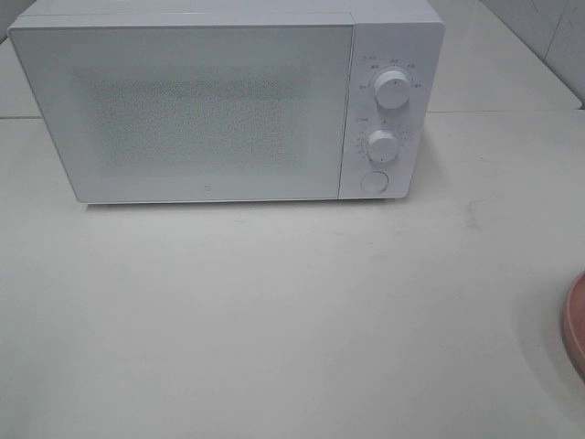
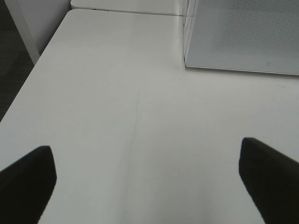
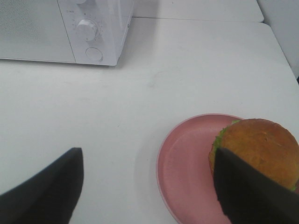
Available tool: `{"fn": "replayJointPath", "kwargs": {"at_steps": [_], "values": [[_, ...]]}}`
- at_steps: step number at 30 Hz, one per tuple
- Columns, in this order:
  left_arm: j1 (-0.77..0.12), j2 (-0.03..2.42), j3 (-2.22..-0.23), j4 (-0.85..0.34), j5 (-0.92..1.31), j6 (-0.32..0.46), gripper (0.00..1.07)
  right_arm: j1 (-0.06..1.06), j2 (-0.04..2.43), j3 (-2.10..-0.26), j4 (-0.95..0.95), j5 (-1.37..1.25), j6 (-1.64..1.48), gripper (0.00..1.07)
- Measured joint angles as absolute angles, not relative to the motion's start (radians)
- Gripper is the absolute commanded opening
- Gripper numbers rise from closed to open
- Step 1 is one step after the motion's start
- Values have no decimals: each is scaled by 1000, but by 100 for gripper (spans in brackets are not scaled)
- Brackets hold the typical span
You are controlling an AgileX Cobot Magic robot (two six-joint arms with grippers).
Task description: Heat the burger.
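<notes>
1. While we look down from the high camera, neither arm shows; the microwave point(image 1: 224, 101) stands at the back of the surface point(image 1: 274, 320) with its door shut, and only the rim of the pink plate point(image 1: 576, 322) peeks in at the right edge. We cannot see the burger here, yet the plate's place tells us it lies on the right arm's side, well apart from the microwave.

2. From the left wrist, we see the left pincer point(image 2: 147, 179) spread wide with nothing between its dark fingers point(image 2: 28, 179) — only bare surface below and a corner of the microwave beyond. No burger lies in front of it.

3. From the right wrist, we see the burger point(image 3: 259, 151) sitting upright on the plate, toward the plate's side away from the microwave. The right pincer point(image 3: 147, 184) stands well open and holds nothing; one finger crosses in front of the bun's edge, while the other hangs over bare surface. So the burger lies off to one side of the gap, not centred in it — we judge the right arm the nearer one, and it would need to shift sideways toward the plate before closing.
</notes>
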State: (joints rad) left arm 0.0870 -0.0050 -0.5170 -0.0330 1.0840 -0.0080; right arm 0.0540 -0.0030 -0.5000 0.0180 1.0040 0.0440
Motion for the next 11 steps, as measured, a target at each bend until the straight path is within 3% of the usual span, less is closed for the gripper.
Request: {"fn": "replayJointPath", "kwargs": {"at_steps": [11], "values": [[87, -5, -517, -33, 1084, -8, 100, 54, -3, -500, 18, 1004, 44, 75]]}}
